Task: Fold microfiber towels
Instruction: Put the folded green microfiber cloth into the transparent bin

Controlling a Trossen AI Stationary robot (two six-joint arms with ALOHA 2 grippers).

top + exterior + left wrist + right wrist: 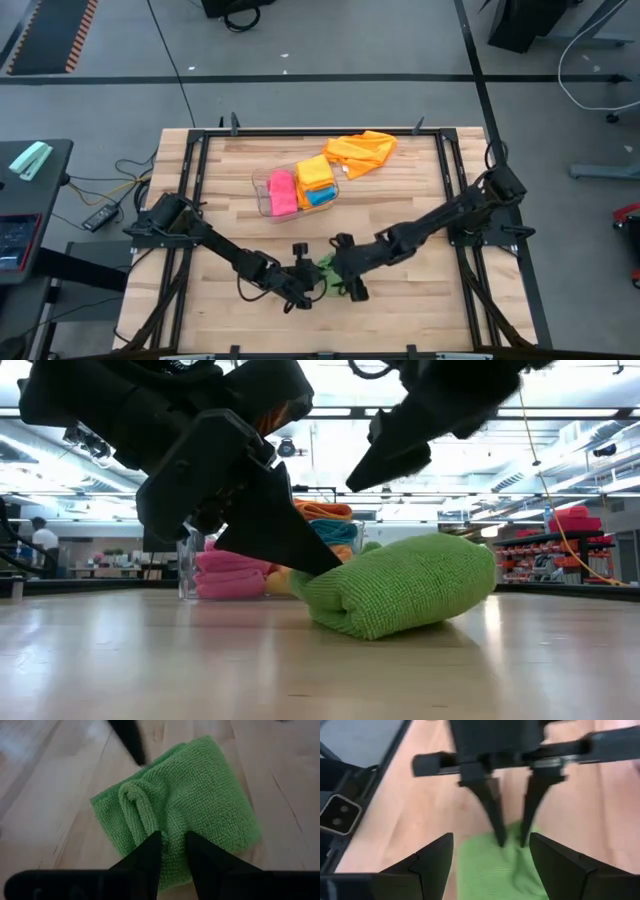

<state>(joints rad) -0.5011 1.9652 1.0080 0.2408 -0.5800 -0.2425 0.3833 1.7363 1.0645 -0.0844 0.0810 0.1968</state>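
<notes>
Listing first what each view alone gives us: from above we see the green towel [326,268] near the front middle of the wooden table [420,200], mostly covered by the two grippers, so its shape is lost there; the low view shows us a plump folded bundle resting flat on the boards, its rounded fold toward the camera. Only the left wrist view shows us the layers: a rolled inner edge curls on top of the folded cloth, and the left gripper [173,842] has its fingers narrowly apart, tips pressing into the pile, pinching a ridge of the green towel. In the right wrist view we see the right gripper [490,851] spread wide and holding nothing, hovering just above the cloth, facing the left gripper. We cannot tell the bundle's long axis from above; at table height it runs across the picture, its far end raised slightly. Behind it we note the clear bin [262,190] holding pink, orange and blue towels, and an orange towel [362,150] loose beside it.
</notes>
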